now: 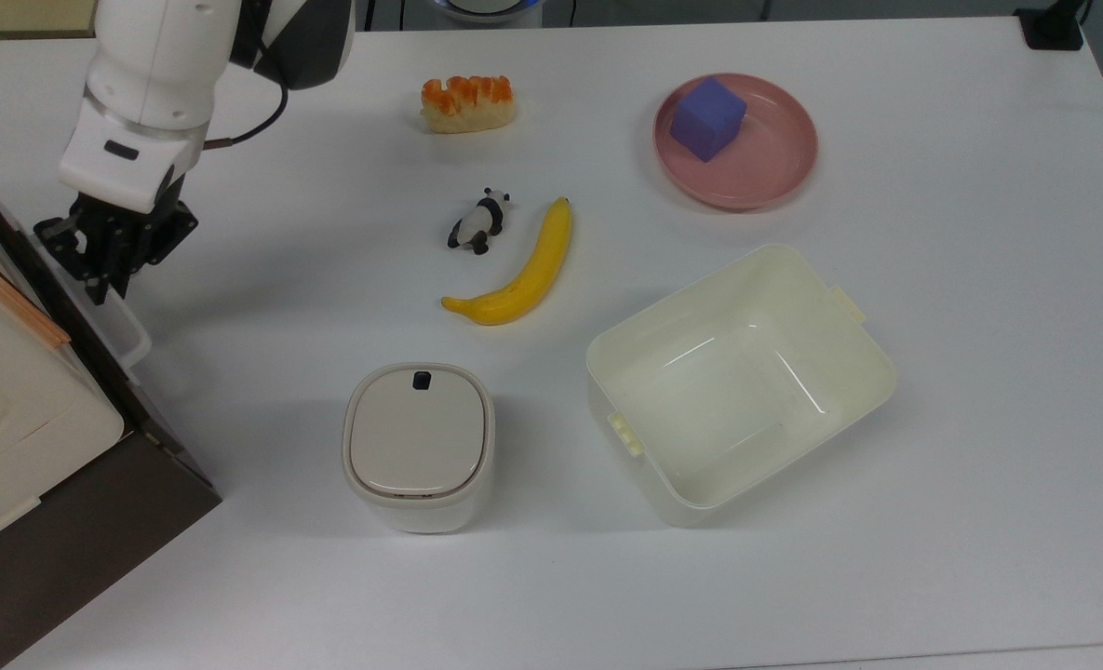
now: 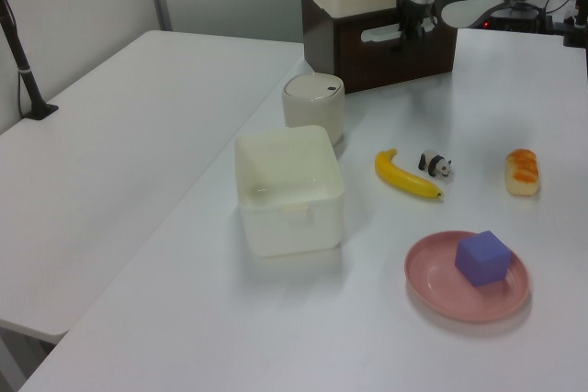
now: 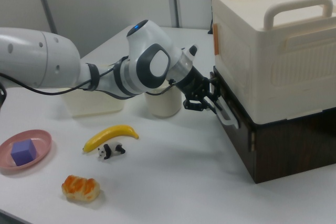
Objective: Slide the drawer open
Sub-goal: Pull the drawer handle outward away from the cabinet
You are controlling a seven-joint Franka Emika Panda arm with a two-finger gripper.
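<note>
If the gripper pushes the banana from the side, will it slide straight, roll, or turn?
The banana lies flat on its curved side on the smooth white table, so it would probably slide, not roll. Being long and bent, it would likely turn unless pushed near its middle. It looks stiff and probably light, so a gentle push should suffice.
</note>
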